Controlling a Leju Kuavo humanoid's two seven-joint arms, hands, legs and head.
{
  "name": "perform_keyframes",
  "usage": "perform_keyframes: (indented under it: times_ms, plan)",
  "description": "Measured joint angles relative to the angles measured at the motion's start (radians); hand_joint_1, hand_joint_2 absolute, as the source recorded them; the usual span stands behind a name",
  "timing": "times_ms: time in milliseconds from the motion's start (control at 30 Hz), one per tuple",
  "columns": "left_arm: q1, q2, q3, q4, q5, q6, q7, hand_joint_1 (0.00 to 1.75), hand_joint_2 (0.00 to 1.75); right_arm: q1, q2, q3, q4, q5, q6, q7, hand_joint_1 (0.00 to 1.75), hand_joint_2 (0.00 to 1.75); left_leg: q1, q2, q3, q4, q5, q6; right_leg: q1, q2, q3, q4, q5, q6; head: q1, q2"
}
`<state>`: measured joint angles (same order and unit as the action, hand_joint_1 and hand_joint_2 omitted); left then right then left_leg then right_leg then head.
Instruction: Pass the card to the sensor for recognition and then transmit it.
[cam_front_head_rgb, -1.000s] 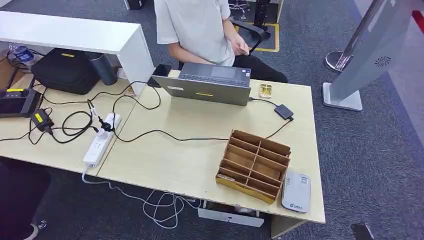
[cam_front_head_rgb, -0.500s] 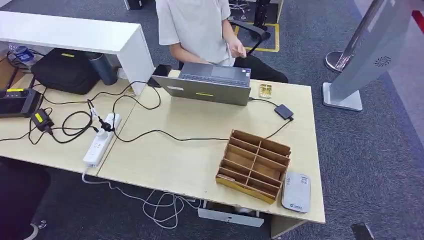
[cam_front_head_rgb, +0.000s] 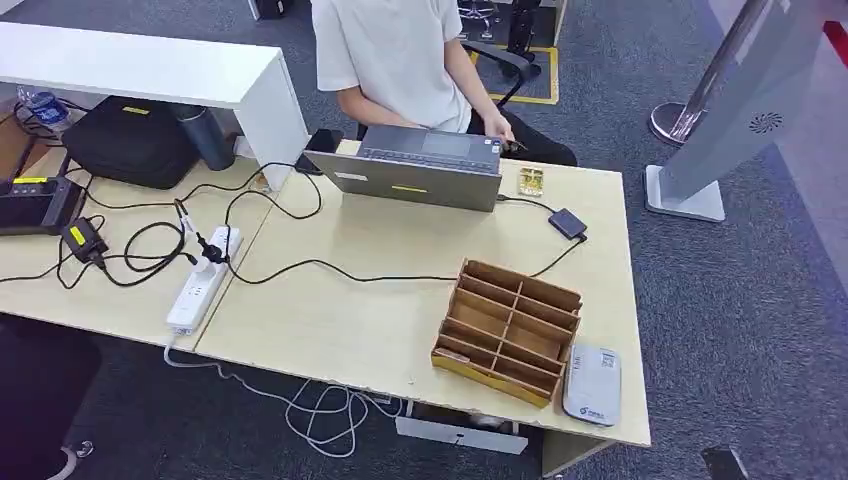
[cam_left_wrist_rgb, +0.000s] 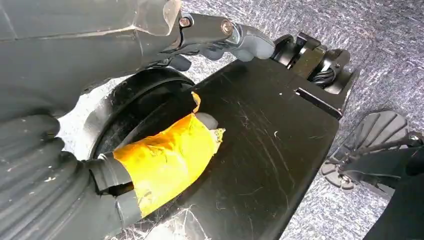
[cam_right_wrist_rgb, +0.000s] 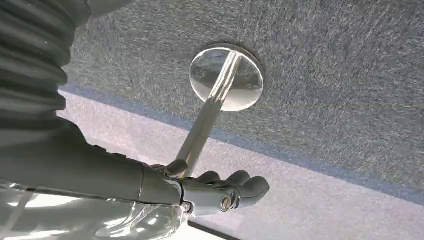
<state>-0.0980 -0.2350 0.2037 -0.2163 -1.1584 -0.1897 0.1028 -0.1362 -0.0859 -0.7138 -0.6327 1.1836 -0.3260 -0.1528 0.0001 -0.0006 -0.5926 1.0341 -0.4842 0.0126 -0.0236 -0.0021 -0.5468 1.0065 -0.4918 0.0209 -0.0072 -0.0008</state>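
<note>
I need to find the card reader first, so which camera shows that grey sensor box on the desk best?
The head view: the grey sensor box lies flat at the desk's near right corner, beside the cardboard organizer. Both wrist views face carpet instead, each with its own hand, left hand and right hand.

L hand (cam_left_wrist_rgb: 165, 150) hangs by body; R hand (cam_right_wrist_rgb: 220, 192) fingers open (nothing held).

My head view looks down and forward from high up onto the table (cam_front_head_rgb: 330, 330). My left wrist view sits close behind the left robot hand (cam_left_wrist_rgb: 165, 150), facing carpet; my right wrist view, behind the right robot hand (cam_right_wrist_rgb: 220, 192), faces carpet too.
</note>
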Motion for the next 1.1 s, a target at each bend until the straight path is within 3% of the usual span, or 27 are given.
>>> perform_keyframes:
  times_ms: [33, 67, 100, 133, 200, 267, 433, 667, 1100]
  plan:
    - [0.001, -0.003, -0.003, 0.000, -0.024, 0.016, -0.020, 0.00, 1.75, -0.020, 0.007, 0.019, -0.046, 0.024, -0.009, -0.014, 0.00, 1.75, -0.001, 0.000, -0.002, 0.000, 0.000, 0.000, 0.000, 0.000, -0.002, 0.001, 0.001, -0.001, 0.002, 0.000]
    - [-0.003, -0.003, -0.014, 0.000, -0.048, 0.030, -0.036, 0.00, 1.75, -0.063, 0.024, 0.054, -0.131, 0.061, 0.011, 0.027, 0.00, 1.75, -0.003, 0.004, -0.003, 0.001, 0.001, -0.001, -0.002, 0.006, -0.010, 0.003, 0.004, -0.003, 0.000, 0.000]
    - [-0.006, -0.004, -0.028, 0.000, -0.064, 0.038, -0.042, 0.00, 1.75, -0.140, 0.032, 0.117, -0.210, 0.076, 0.055, 0.108, 0.00, 0.00, -0.006, 0.018, -0.004, 0.001, 0.002, -0.003, -0.006, 0.019, -0.020, 0.005, 0.008, -0.005, -0.001, 0.000]
    - [-0.009, -0.004, -0.041, 0.000, -0.070, 0.042, -0.043, 0.00, 1.75, -0.209, 0.032, 0.205, -0.257, 0.066, 0.085, 0.186, 0.00, 1.75, -0.006, 0.027, -0.002, 0.002, 0.003, -0.002, -0.007, 0.029, -0.025, 0.005, 0.010, -0.002, -0.003, 0.000]
    - [-0.011, -0.004, -0.055, 0.000, -0.073, 0.043, -0.044, 0.00, 1.75, -0.297, 0.009, 0.376, -0.319, 0.027, 0.105, 0.277, 0.00, 1.75, -0.003, 0.026, 0.008, 0.003, 0.006, -0.001, -0.005, 0.026, -0.027, 0.004, 0.010, -0.001, -0.003, 0.000]
    - [-0.013, -0.003, -0.068, 0.000, -0.074, 0.034, -0.047, 0.00, 1.75, -0.338, -0.012, 0.498, -0.398, -0.042, 0.084, 0.317, 0.00, 1.75, -0.003, 0.013, 0.005, 0.004, 0.010, -0.002, -0.004, 0.014, -0.024, 0.004, 0.010, -0.002, -0.003, 0.000]
    - [-0.016, -0.003, -0.091, 0.000, -0.081, 0.036, -0.054, 0.00, 1.75, -0.340, -0.039, 0.661, -0.500, -0.090, 0.042, 0.321, 0.00, 1.75, -0.001, 0.004, 0.001, 0.003, 0.012, -0.003, -0.002, 0.006, -0.022, 0.005, 0.010, -0.002, -0.003, 0.000]
    - [-0.017, -0.002, -0.097, 0.000, -0.072, 0.043, -0.061, 0.00, 1.75, -0.335, -0.062, 0.737, -0.558, -0.102, 0.041, 0.324, 0.00, 1.75, -0.001, 0.004, 0.000, 0.003, 0.011, -0.003, -0.002, 0.005, -0.023, 0.004, 0.010, -0.002, -0.003, 0.000]
    - [-0.017, -0.002, -0.097, 0.000, -0.066, 0.048, -0.061, 0.00, 1.75, -0.329, -0.071, 0.764, -0.580, -0.105, 0.042, 0.329, 0.00, 1.75, -0.001, 0.004, 0.000, 0.003, 0.011, -0.003, -0.002, 0.005, -0.023, 0.004, 0.010, -0.002, -0.003, 0.000]
